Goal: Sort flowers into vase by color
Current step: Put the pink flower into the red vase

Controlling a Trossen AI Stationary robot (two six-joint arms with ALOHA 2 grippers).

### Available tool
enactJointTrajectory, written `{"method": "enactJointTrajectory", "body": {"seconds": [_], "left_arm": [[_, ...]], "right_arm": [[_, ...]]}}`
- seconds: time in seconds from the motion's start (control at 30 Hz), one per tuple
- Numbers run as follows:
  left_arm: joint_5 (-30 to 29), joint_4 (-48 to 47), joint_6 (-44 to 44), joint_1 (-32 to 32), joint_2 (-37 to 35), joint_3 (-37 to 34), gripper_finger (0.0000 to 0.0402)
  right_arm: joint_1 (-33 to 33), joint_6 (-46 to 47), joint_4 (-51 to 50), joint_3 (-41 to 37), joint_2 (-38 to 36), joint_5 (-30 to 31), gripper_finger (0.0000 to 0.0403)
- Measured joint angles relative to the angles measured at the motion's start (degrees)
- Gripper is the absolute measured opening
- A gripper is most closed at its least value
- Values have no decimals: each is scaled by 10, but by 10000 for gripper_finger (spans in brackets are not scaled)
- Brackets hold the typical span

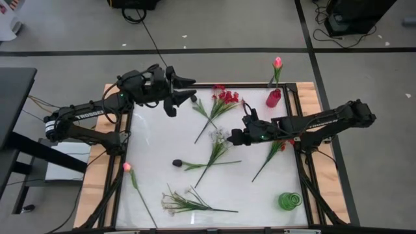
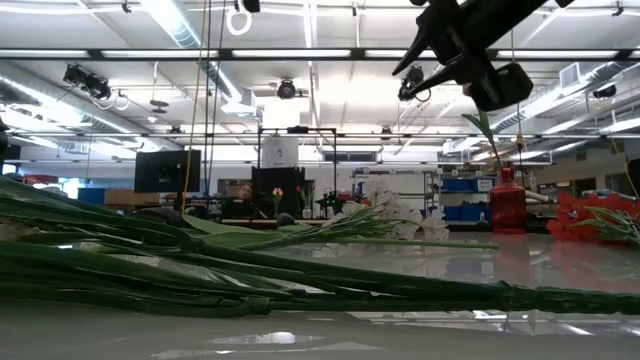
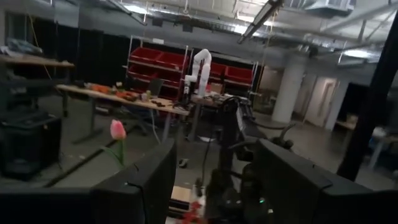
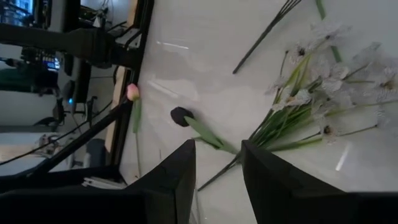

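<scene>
In the high view my left gripper (image 1: pixel 193 90) is open and raised over the table's far edge, next to a red blossom spray (image 1: pixel 224 99). Its wrist view (image 3: pixel 214 149) looks out into the room. My right gripper (image 1: pixel 234 133) is open and hovers over the middle of the table, just right of a white spray (image 1: pixel 218 142). In the right wrist view (image 4: pixel 217 146) the white spray (image 4: pixel 311 93), a dark bud (image 4: pixel 181 116) and a pink bud (image 4: pixel 132 92) lie flat below it. A red vase (image 1: pixel 273 97) stands at the far right and holds one pink flower (image 1: pixel 277 63). A green vase (image 1: pixel 290 200) stands near right.
A second white spray (image 1: pixel 182 203) lies near the near edge, with its stems across the low view (image 2: pixel 250 270). Another red flower (image 1: pixel 274 151) lies partly under my right arm. The dark bud (image 1: pixel 177 162) and pink bud (image 1: pixel 127 167) lie left of centre. A black frame borders the white tabletop (image 1: pixel 162 130).
</scene>
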Motion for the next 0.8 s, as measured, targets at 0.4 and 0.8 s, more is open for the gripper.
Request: {"method": "enactJointTrajectory", "body": {"seconds": [0.4,0.8], "left_arm": [[-15,-160,-164,-7,0,0,224],[-239,-727,-512,-134,0,0,224]], "right_arm": [[-9,-84,-2,0,0,-47,137],[-24,-198,-13,0,0,-109,137]]}}
